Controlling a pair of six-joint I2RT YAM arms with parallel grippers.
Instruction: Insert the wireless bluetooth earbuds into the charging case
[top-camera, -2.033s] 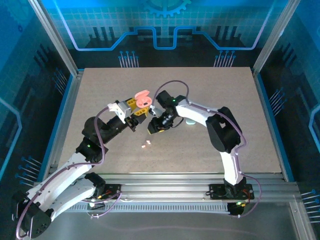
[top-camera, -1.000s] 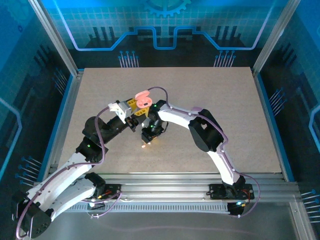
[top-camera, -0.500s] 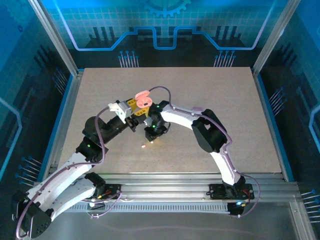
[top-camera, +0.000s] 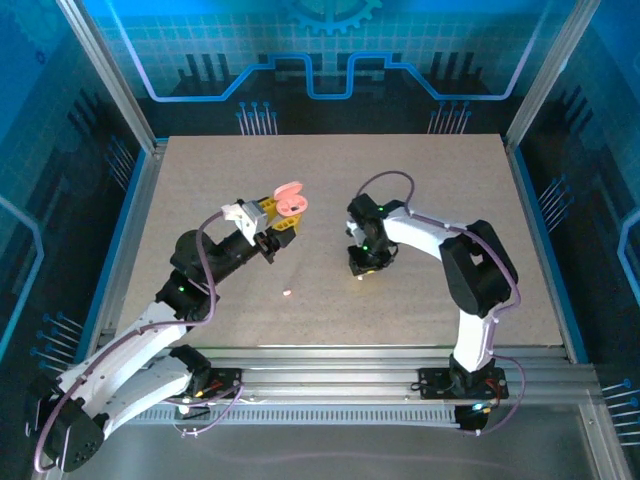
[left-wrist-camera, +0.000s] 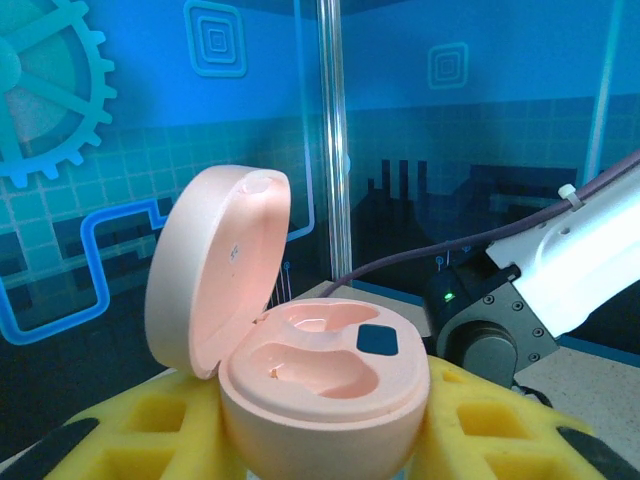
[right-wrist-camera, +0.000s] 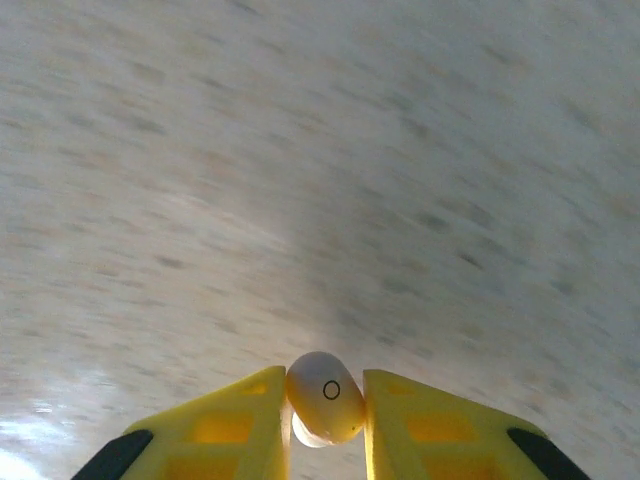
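Closest to the arm bases, the loose earbud (top-camera: 287, 293) lies by itself on the sandy desk (top-camera: 450, 200). It is tiny and pale, and it sits between the two arms.

A bit farther in, on the right side, the right claw (top-camera: 361, 268) points down at the desk. Its yellow fingers (right-wrist-camera: 235, 425) are squeezed nearly together on the held earbud (right-wrist-camera: 325, 395). This one is small, round and pale, with a little ring mark on it. It is pinched right at the tips of the fingers. The desk below it looks blurry, so I cannot tell if the held earbud touches the desk.

Farther in again, on the left side, the left claw (top-camera: 272, 222) is closed snugly around the bottom half of the pink charging case (left-wrist-camera: 320, 395). The case sits upright between the yellow fingers. Its lid (left-wrist-camera: 215, 270) is open and tipped back. Inside the case are two smooth scooped hollows, with a small dark square (left-wrist-camera: 378, 340) next to them.

Seen from the left wrist, the white and grey right arm (left-wrist-camera: 520, 300) is behind the case. Past that stands the blue wall (top-camera: 320, 60) at the far end of the desk.
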